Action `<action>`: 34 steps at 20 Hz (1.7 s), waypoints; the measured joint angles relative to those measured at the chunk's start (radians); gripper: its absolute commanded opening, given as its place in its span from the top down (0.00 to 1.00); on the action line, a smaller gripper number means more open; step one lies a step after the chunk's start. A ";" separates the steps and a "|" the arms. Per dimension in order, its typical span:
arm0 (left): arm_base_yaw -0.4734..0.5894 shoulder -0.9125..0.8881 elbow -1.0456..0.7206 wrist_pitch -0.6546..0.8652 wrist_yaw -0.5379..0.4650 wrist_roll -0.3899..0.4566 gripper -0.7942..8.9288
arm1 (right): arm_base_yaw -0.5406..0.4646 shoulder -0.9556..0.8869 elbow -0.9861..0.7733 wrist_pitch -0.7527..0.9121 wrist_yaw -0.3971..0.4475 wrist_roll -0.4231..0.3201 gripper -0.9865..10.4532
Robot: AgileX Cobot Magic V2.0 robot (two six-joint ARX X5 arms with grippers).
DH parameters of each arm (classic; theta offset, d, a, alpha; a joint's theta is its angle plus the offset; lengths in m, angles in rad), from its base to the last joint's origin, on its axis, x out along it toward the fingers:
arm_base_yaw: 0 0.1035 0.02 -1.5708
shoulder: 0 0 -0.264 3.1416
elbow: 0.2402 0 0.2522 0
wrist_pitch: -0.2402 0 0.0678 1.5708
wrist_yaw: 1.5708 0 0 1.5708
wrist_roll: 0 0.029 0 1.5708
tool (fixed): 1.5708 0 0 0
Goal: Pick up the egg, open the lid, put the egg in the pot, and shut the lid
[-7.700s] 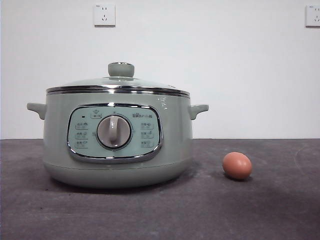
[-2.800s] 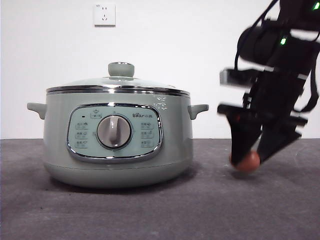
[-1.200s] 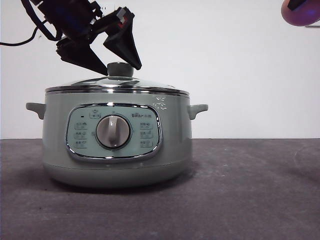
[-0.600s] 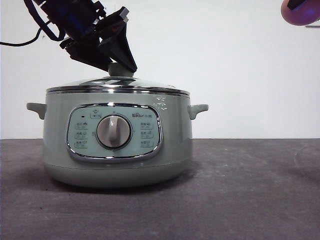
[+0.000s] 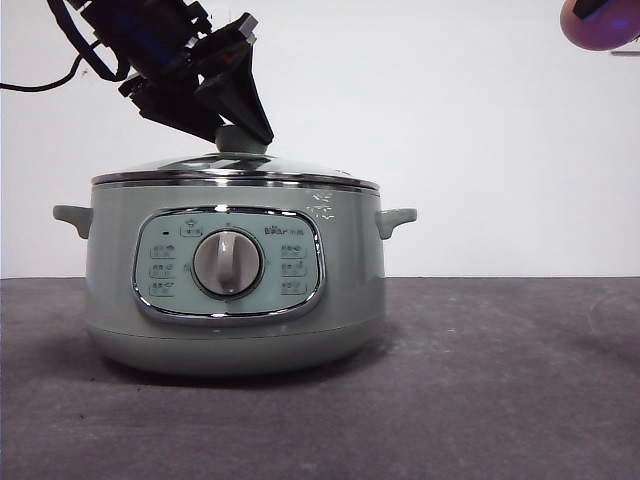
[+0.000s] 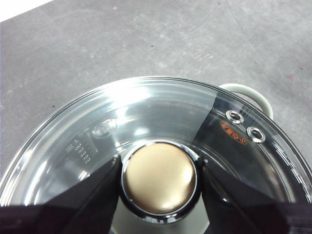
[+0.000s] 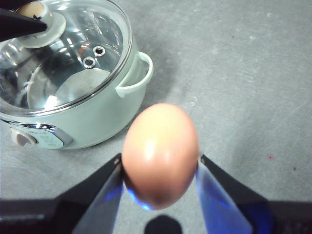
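Left gripper point(image 6: 158, 178) clamps the knob of the domed glass lid point(image 6: 161, 114), seated on the sage-green electric pot point(image 5: 235, 290). Right gripper point(image 7: 160, 170) holds the brown-orange egg point(image 7: 160, 153) high above the grey desk point(image 5: 480, 400).

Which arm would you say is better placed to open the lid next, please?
The left. Its gripper is already closed on the lid's knob atop the pot, with the lid not yet lifted. The right gripper is occupied holding the egg off to the side.
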 measured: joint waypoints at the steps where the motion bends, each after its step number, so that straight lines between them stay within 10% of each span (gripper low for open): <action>1: 0.000 -0.003 -0.002 0.000 0.000 0.000 0.93 | 0.000 0.000 0.000 0.000 0.000 0.000 0.93; 17: 0.002 -0.274 0.208 -0.258 -0.100 -0.019 0.93 | 0.040 0.101 0.000 0.178 -0.077 0.003 0.93; 34: 0.002 -0.682 0.209 -0.655 -0.175 -0.073 0.93 | 0.303 0.951 0.485 0.367 -0.072 -0.121 0.93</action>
